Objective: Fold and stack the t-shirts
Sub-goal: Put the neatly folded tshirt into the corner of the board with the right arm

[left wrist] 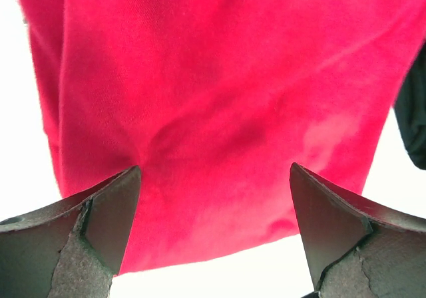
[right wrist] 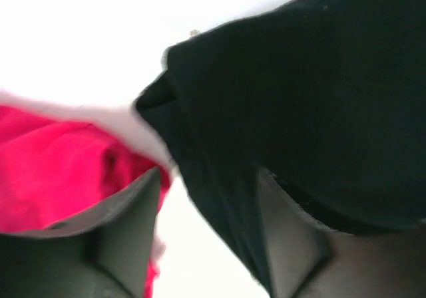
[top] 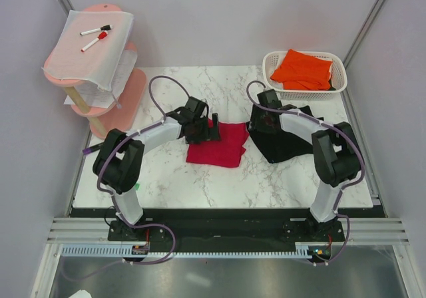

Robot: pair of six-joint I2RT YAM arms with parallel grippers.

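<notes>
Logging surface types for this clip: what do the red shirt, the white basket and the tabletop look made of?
Red shirt: soft matte fabric, creased and folded.
White basket: probably plastic, slotted walls.
Tabletop: grey-veined marble look; stone or laminate, cannot tell.

Bright, even light falls from overhead in the top view, and the arms cast only faint, soft-edged shadows on the marble counter (top: 266, 178); that picture is sharp from edge to edge, with a dull sheen on the metal strip along the bottom. In the left wrist view the counter burns out to featureless white around the red t-shirt (left wrist: 219, 112), whose weave looks slightly soft, while the left hand (left wrist: 214, 178) sits in dark shade close to the lens. The right wrist view is smeared and unfocused: the black t-shirt (right wrist: 319, 112) is a detail-less mass, the right hand (right wrist: 210, 198) murky, and the background overexposed.
</notes>
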